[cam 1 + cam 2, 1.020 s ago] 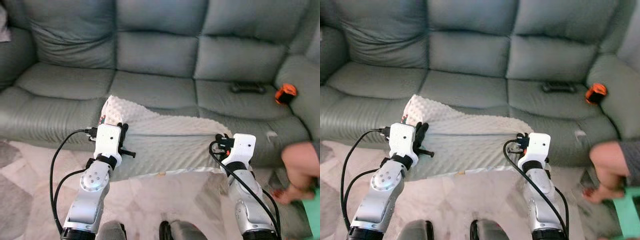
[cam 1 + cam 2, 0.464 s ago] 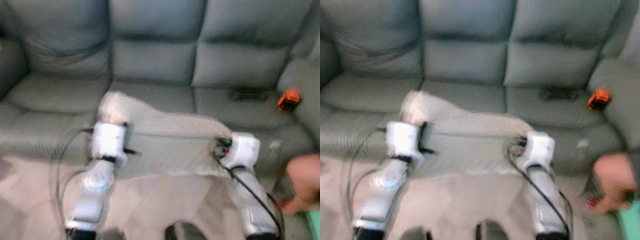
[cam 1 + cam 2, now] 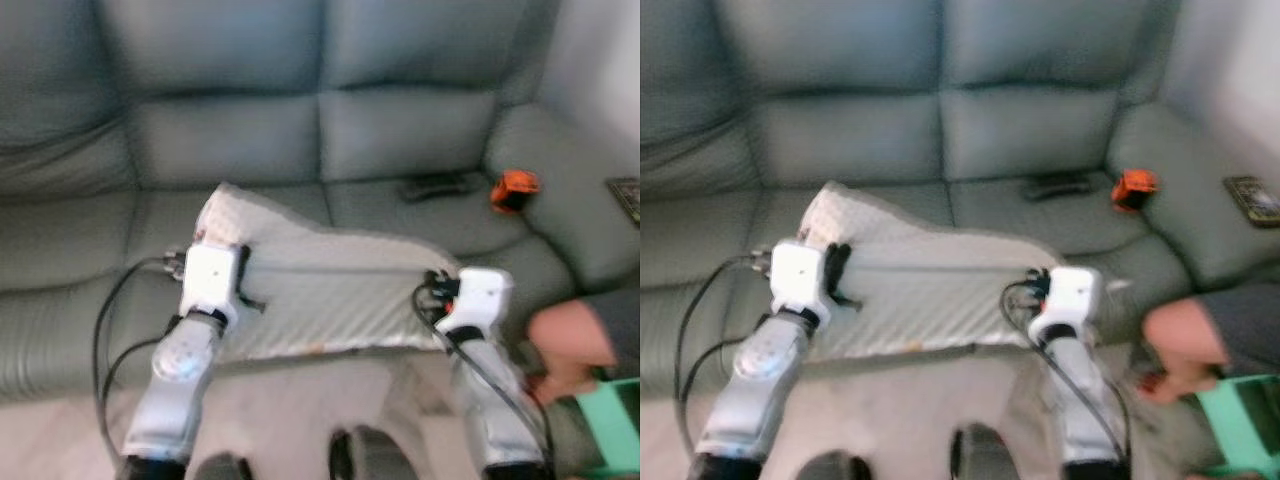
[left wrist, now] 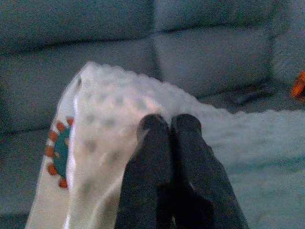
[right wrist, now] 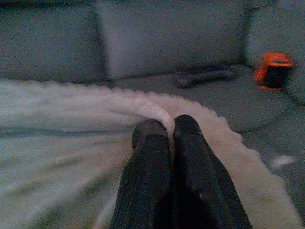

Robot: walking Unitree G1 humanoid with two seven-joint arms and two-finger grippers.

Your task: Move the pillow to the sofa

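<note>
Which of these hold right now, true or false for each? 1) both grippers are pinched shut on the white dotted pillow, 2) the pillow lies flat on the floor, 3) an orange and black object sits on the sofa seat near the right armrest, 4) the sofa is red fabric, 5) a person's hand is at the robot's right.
1) True. The left gripper and the right gripper are each shut on an edge of the white dotted pillow.
2) False. It is held up between the two grippers, in front of the grey-green leather sofa.
3) True. The orange and black object rests there, beside a dark flat object.
4) False. The sofa is grey-green.
5) False. A person's bare leg and foot are low at the right.
</note>
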